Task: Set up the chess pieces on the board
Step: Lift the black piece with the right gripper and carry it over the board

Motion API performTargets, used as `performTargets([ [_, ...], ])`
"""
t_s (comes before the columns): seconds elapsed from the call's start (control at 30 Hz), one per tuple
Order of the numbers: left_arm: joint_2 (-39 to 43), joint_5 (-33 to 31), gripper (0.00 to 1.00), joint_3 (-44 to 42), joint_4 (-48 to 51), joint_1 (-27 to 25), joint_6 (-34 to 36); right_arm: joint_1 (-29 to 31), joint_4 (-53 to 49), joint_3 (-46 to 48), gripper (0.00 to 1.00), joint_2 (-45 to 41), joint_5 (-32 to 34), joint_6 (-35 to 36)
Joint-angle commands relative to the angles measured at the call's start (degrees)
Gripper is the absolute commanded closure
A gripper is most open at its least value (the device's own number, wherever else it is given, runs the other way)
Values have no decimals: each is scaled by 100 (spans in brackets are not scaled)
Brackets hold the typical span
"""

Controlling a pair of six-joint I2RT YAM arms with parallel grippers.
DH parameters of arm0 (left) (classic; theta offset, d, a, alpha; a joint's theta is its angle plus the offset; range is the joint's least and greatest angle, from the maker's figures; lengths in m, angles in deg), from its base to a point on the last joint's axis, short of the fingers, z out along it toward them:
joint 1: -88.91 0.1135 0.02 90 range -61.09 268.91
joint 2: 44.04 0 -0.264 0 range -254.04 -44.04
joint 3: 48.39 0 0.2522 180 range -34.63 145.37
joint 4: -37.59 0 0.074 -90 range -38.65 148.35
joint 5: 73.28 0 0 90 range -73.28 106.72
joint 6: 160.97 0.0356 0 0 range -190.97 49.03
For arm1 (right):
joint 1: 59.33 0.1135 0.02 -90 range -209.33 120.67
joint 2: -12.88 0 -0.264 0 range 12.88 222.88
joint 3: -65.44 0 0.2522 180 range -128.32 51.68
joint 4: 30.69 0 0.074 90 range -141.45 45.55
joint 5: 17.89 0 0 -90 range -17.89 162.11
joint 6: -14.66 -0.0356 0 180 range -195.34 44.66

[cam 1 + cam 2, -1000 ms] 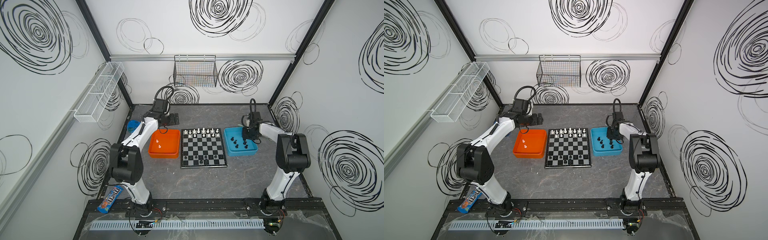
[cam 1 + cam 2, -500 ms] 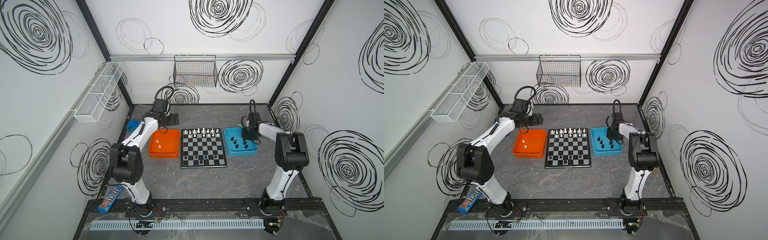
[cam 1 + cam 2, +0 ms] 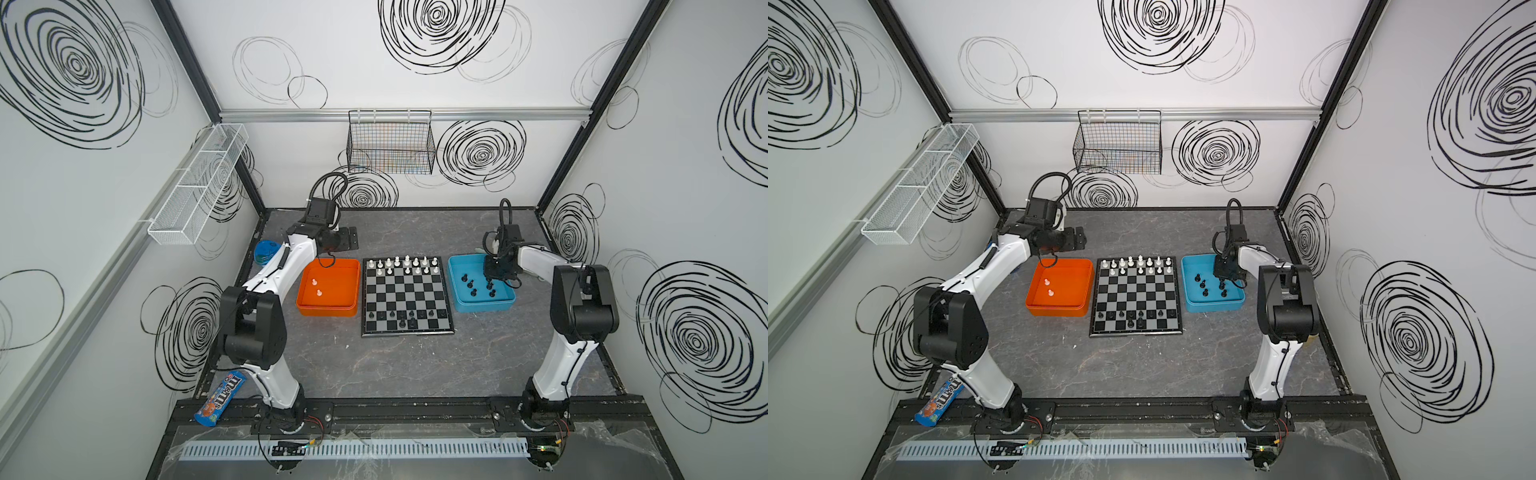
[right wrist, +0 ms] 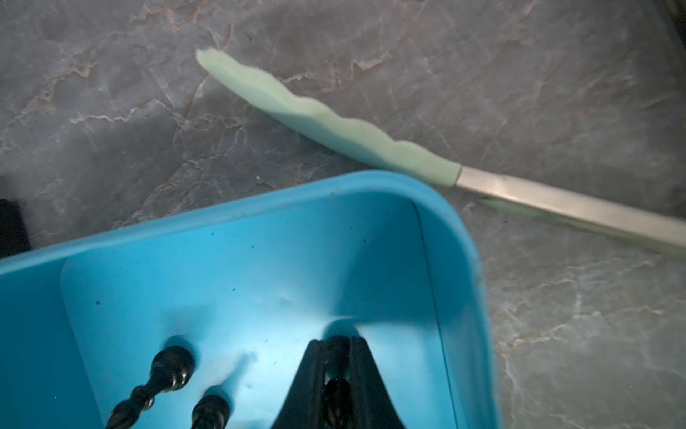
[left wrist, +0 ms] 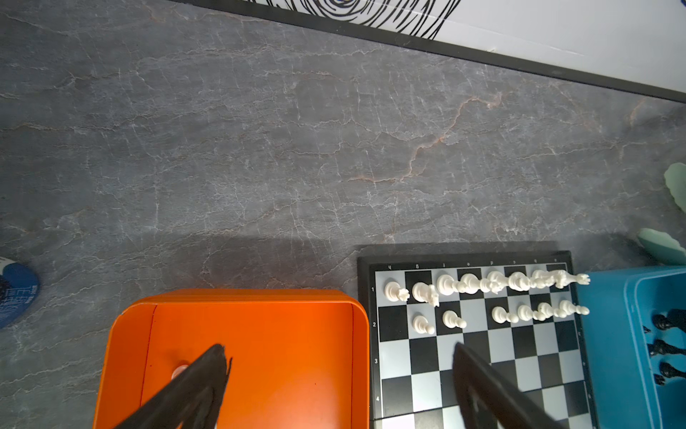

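Right pincer [image 4: 336, 343] — jaws drawn together since the earlier frame, now clamped on a black piece [image 4: 336, 386] down in the blue tray [image 3: 482, 309], near a corner of it. Left arm unchanged.

Left pincer [image 5: 339, 349] — jaws spread wide, empty, hanging over the far edge of the orange tray [image 3: 328, 309], where two white pieces [image 3: 316, 286] lie.

Board [image 3: 405, 291] — on the tabletop between the trays. White men [image 3: 401, 262] fill the far row and most of the next. Black men [image 3: 401, 318] only partly fill the near two rows.

Loose blacks [image 3: 471, 284] — several in the blue tray, two just beside the held piece in the right wrist view.

Hazards, judged:
- How deep the grip sits cannot be told. A slim, round piece held shallow may pivot or slip on the lift.
- The neighbours stand close enough to be tipped as the pincer rises.
- The tray wall is near, so a sideways exit could catch it.
- On the board, gaps among the standing blacks look tight, and a skewed set-down could topple them.
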Motion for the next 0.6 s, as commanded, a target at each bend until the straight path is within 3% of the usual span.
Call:
performTargets([
  [0.0, -5, -30, 3, -36, -172, 7, -19, -26, -208, -206, 86, -315, 14, 13],
  [0.3, -8, 23, 3, -36, -180, 41, -42, 254, -629, -448, 86, -744, 7, 98],
  [0.57, 34, 95, 3, -36, -186, 298, -61, 1186, -1091, -568, 86, -1288, 19, 85],
])
